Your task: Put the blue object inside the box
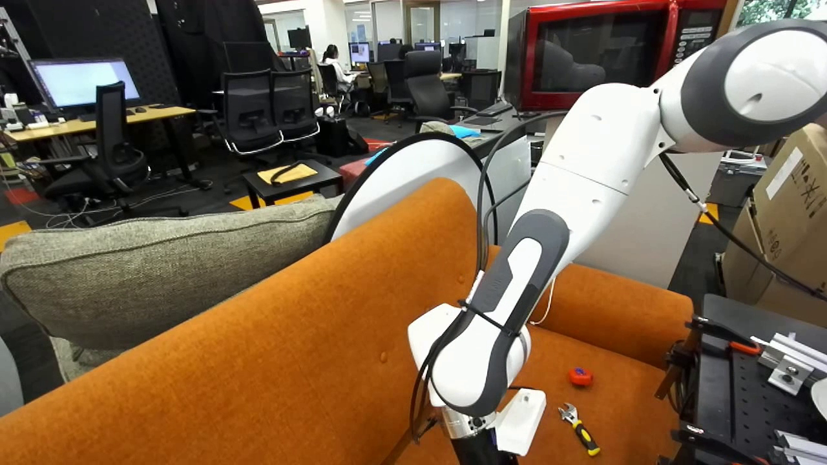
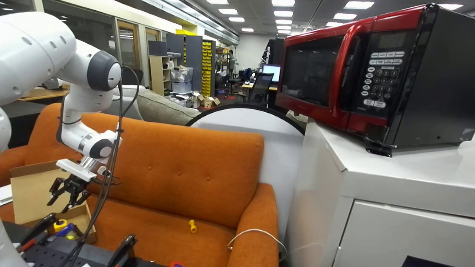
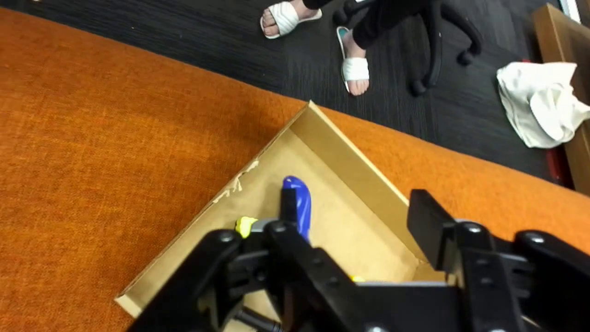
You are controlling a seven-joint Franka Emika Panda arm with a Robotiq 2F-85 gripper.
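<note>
The blue object (image 3: 303, 207) is a slim, glossy bright blue stick. It lies inside the open cardboard box (image 3: 348, 159), partly hidden behind one finger in the wrist view. In an exterior view the blue object (image 2: 65, 230) shows among other items in the box (image 2: 39, 193). My gripper (image 3: 354, 216) is open and holds nothing. In an exterior view the gripper (image 2: 58, 205) hangs above the box, apart from its contents. In an exterior view only the gripper's upper part shows at the bottom edge, and the box and blue object are out of view there.
The box also holds a yellow item (image 2: 60, 225) and a black rod-like item (image 3: 258, 319). The box sits on an orange sofa (image 2: 167, 167). A wrench (image 1: 579, 429), a red item (image 1: 580, 376) and a yellow piece (image 2: 192, 226) lie on the seat. A black work surface (image 1: 730, 387) stands beside the sofa.
</note>
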